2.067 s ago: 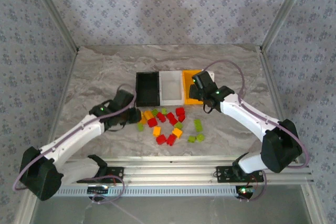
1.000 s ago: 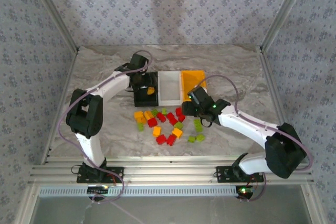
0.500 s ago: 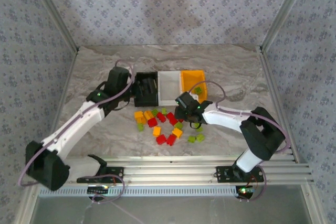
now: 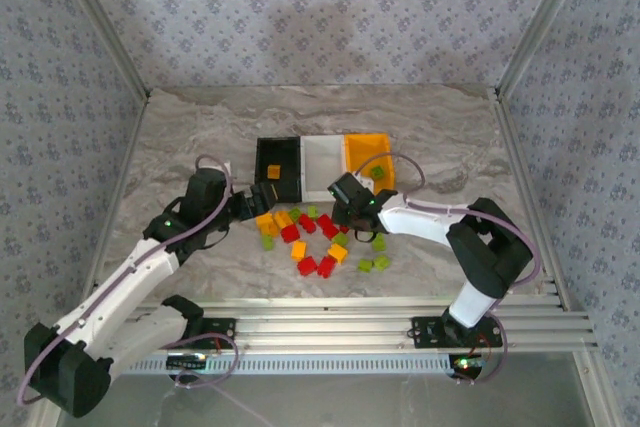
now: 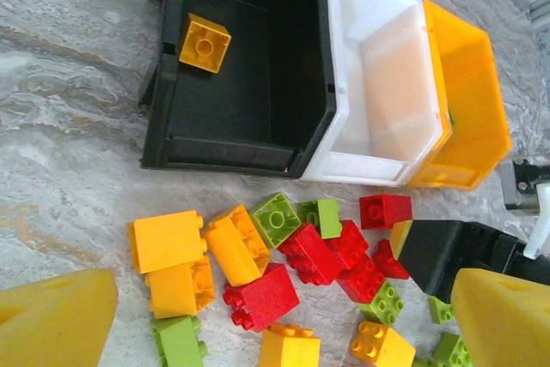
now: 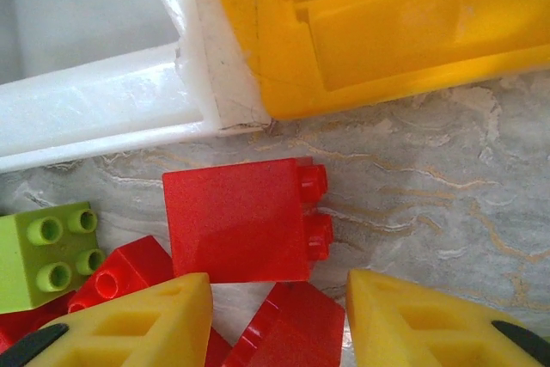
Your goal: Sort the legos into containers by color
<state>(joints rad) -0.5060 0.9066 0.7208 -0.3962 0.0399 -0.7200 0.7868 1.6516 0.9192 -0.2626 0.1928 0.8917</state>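
Note:
Red, orange-yellow and light green legos (image 4: pixel 310 237) lie in a loose pile in front of three bins standing in a row: black (image 4: pixel 262 169), white (image 4: pixel 322 169) and orange-yellow (image 4: pixel 360 152). One orange lego (image 5: pixel 204 42) lies in the black bin (image 5: pixel 241 100). A green lego (image 4: pixel 377 173) lies in the orange-yellow bin. My left gripper (image 5: pixel 284 333) is open above the pile's left part, at the left gripper (image 4: pixel 256 199) in the top view. My right gripper (image 6: pixel 279 324) is open and low over the red legos, a red brick (image 6: pixel 236 221) just ahead of its fingertips (image 6: pixel 129 324) and another red brick (image 6: pixel 296 328) between them.
The white bin's corner (image 6: pixel 112 109) and the orange-yellow bin's wall (image 6: pixel 387 23) stand close ahead of the right gripper. A green brick (image 6: pixel 47 251) lies to its left. The right gripper's black body (image 5: pixel 447 251) sits among the bricks at the pile's right. Bare marble surrounds the pile.
The left arm has drawn back from the black bin to the pile's left side, leaving an orange lego in that bin. The right gripper has come down low over the red bricks.

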